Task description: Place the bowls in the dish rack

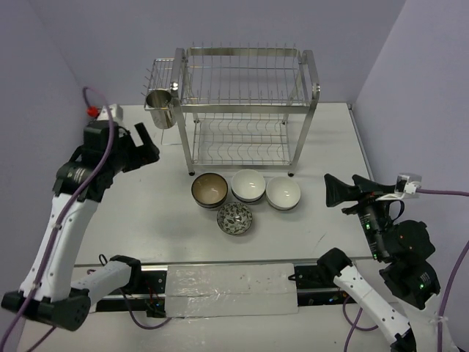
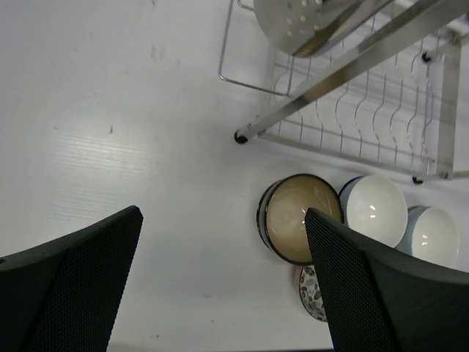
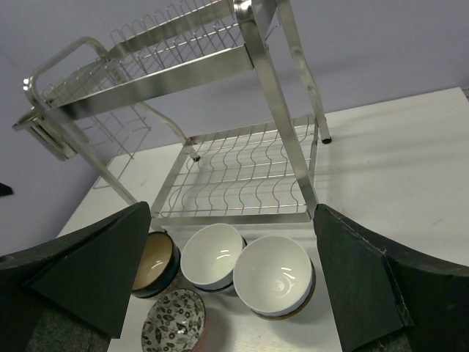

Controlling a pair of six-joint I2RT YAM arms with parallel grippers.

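Bowls: more than four, some stacked, clustered on the table just in front of the dish rack.
Left gripper: jaws spread wide, gripping nothing.
Right gripper: jaws spread wide, gripping nothing.

We see only a sliver of the patterned bowl behind a finger of the left hand; the steel cup runs off the picture's top edge.

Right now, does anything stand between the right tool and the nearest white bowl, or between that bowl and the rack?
Nothing visible does: only table lies between right tool and white bowl, and between bowl and rack.
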